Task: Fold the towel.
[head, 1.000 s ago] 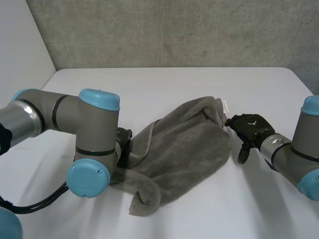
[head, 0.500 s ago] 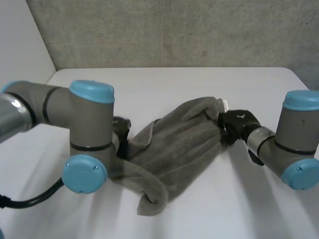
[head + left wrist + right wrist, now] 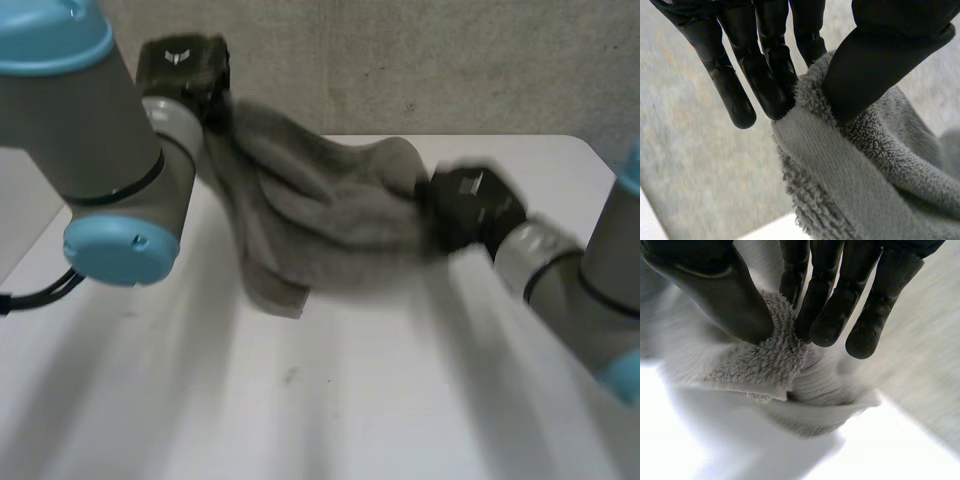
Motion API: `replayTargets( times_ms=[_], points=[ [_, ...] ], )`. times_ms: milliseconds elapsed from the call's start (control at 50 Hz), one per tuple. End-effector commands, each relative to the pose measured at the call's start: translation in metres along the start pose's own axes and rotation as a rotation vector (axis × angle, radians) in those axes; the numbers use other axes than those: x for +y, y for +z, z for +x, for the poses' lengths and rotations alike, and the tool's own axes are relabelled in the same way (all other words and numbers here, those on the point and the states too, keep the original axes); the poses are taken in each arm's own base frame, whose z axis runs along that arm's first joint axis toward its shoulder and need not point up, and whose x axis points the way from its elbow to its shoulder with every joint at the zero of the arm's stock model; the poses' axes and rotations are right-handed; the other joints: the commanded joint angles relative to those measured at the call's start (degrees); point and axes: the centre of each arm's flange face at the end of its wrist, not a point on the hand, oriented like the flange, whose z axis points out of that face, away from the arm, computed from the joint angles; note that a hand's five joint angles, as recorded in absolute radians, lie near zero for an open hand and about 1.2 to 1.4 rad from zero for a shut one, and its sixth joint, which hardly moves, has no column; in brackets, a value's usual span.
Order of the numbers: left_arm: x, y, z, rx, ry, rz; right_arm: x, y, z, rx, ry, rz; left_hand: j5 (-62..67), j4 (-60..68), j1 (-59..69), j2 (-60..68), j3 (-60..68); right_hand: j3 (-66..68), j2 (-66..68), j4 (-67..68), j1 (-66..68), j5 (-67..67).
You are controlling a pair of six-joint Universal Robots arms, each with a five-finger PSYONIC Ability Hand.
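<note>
Left robot hand (image 3: 880,60): closed in a pinch on hemmed corner of grey terry towel (image 3: 320,215), high above tabletop (image 3: 350,400). Right robot hand (image 3: 715,295): pinching opposite end, lower. Handling, likely: soft, light, limp, sagging between grips; corners the best hold.

Grey terry towel (image 3: 320,205), flat woven band along one hem. Suspended above the table (image 3: 350,400), spanning its far half, bunched and sagging mid-span. The end nearer the table's far-left corner sits higher; a loose flap hangs beneath it.
</note>
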Motion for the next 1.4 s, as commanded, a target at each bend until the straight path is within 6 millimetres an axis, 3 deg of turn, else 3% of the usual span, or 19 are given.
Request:
replayTargets(
  times_ms=[20,40,60,80,100,220,380,560,760,940,1000,1040,1100,1160,1280,1300,1320,1360,1400],
  points=[
    [0.041,-0.013,-0.012,-0.010,0.044,-0.142,0.035,-0.050,-0.051,-0.321,-0.105,-0.357,11.10,10.28,11.79,10.25,10.34,3.64,5.56,3.27,5.88,5.22],
    [0.048,-0.014,-0.015,-0.013,0.051,-0.168,0.035,-0.053,-0.053,-0.348,-0.105,-0.360,11.10,10.28,11.79,10.25,10.34,3.64,5.56,3.27,5.88,5.22],
    [0.049,-0.014,-0.015,-0.013,0.051,-0.168,0.033,-0.052,-0.052,-0.348,-0.094,-0.351,11.10,10.28,11.79,10.25,10.34,-20.62,-18.70,-20.99,-18.37,-19.03],
    [0.055,-0.016,-0.019,-0.021,0.055,-0.191,0.033,-0.052,-0.052,-0.348,-0.094,-0.351,11.10,10.28,11.79,10.25,10.34,-20.86,-18.94,-21.23,-18.62,-19.27],
    [0.062,-0.018,-0.023,-0.027,0.061,-0.215,0.030,-0.051,-0.050,-0.341,-0.080,-0.340,11.10,10.28,11.79,10.25,10.34,-48.17,-46.25,-48.54,-45.93,-46.59],
    [0.073,-0.031,-0.027,-0.026,0.072,-0.266,0.014,-0.034,-0.037,-0.251,0.013,-0.231,11.10,10.28,11.79,10.25,10.34,-65.44,-63.52,-65.81,-63.19,-63.85],
    [0.079,-0.061,-0.023,0.051,0.074,-0.313,-0.013,-0.010,0.001,-0.121,0.152,-0.096,11.10,10.28,11.79,10.25,10.34,-62.75,-60.83,-63.12,-60.50,-61.16],
    [0.064,-0.092,-0.027,0.101,0.058,-0.271,-0.019,0.036,0.016,-0.098,0.157,-0.066,11.10,10.28,11.79,10.25,10.34,-56.35,-54.44,-56.72,-54.11,-54.77],
    [0.070,-0.102,-0.031,0.095,0.061,-0.286,0.010,0.101,0.021,-0.129,0.276,-0.196,11.10,10.28,11.79,10.25,10.34,-55.34,-53.43,-55.72,-53.10,-53.76],
    [0.075,-0.103,-0.035,0.083,0.064,-0.304,0.034,0.122,0.012,-0.205,0.367,-0.273,11.10,10.28,11.79,10.25,10.34,-54.50,-52.59,-54.87,-52.26,-52.92],
    [0.076,-0.099,-0.039,0.069,0.062,-0.300,0.041,0.124,0.010,-0.212,0.390,-0.291,11.10,10.28,11.79,10.25,10.34,-46.77,-44.85,-47.14,-44.52,-45.18],
    [0.075,-0.096,-0.041,0.059,0.058,-0.285,0.040,0.124,0.011,-0.206,0.393,-0.290,11.10,10.28,11.79,10.25,10.34,-18.19,-16.27,-18.56,-15.94,-16.60],
    [0.070,-0.088,-0.044,0.042,0.053,-0.244,0.036,0.124,0.013,-0.199,0.389,-0.278,11.10,10.28,11.79,10.25,10.34,0.50,2.42,0.13,2.74,2.09],
    [0.062,-0.074,-0.049,0.021,0.044,-0.183,0.020,0.123,0.020,-0.183,0.357,-0.218,11.10,10.28,11.79,10.25,10.34,3.64,5.56,3.27,5.88,5.22],
    [0.042,-0.038,-0.044,0.061,0.023,-0.045,-0.048,0.126,0.053,-0.013,0.178,0.106,11.10,10.28,11.79,10.25,10.34,3.64,5.56,3.27,5.88,5.22],
    [0.032,-0.023,-0.041,0.069,0.015,0.013,-0.073,0.124,0.063,0.045,0.130,0.227,11.10,10.28,11.79,10.25,10.34,3.64,5.56,3.27,5.88,5.22],
    [0.016,-0.008,-0.041,0.067,0.001,0.088,-0.073,0.124,0.063,0.046,0.129,0.228,11.10,10.28,11.79,10.25,10.34,3.64,5.56,3.27,5.88,5.22],
    [-0.004,0.003,-0.042,0.055,-0.011,0.168,-0.121,0.113,0.082,0.161,0.068,0.458,11.10,10.28,11.79,10.25,10.34,3.64,5.56,3.27,5.88,5.22],
    [-0.027,0.013,-0.046,0.033,-0.026,0.257,-0.142,0.104,0.090,0.212,0.050,0.551,11.10,10.28,11.79,10.25,10.34,3.64,5.56,3.27,5.88,5.22]
  ],
)
